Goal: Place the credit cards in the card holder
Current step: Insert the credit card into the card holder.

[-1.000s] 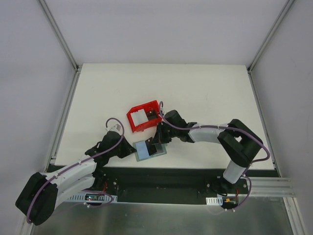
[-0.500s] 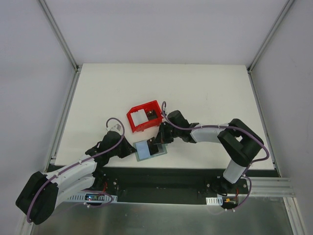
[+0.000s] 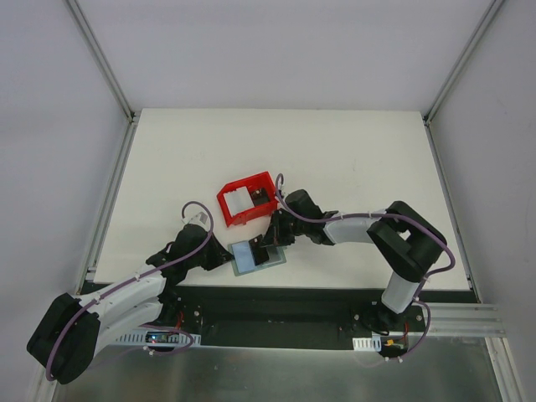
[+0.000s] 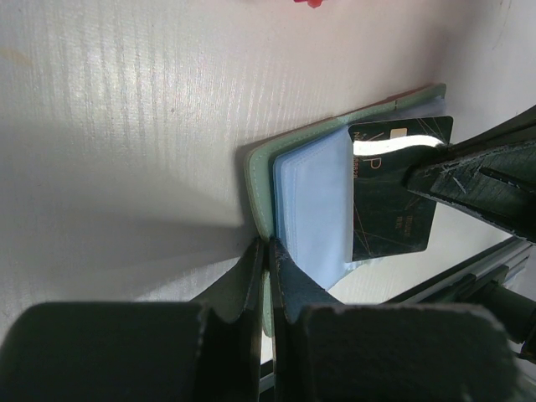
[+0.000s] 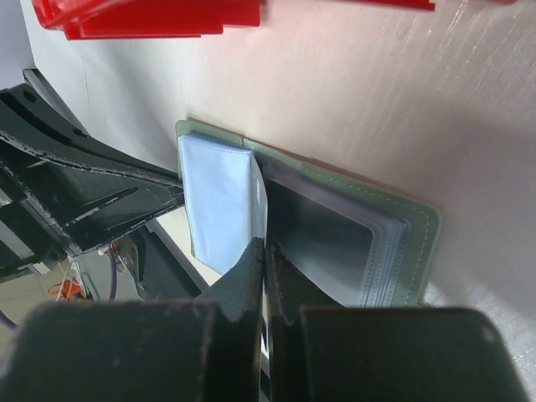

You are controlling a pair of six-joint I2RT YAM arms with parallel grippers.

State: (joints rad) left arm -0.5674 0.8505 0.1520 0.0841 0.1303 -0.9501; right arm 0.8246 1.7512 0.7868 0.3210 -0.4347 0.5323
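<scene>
One card holder (image 4: 256,184), two dark credit cards (image 4: 394,197), one red bin (image 3: 239,216), one left claw (image 4: 268,251), one right claw (image 5: 264,251).

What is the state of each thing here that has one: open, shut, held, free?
Grey-green folding card holder: open, lying flat, edge pinched.
Dark plastic credit card: gripped, lying over the open holder.
Red plastic bin: holds pale cards and a dark one, untouched.
Left fingers: shut on card holder.
Right fingers: shut on dark card.

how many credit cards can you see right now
2 for certain: a dark card pinched by the right end effector over the open card holder, and another dark one in the red bin. Pale shapes in the red bin may be more cards; the pockets could hide others.
</scene>
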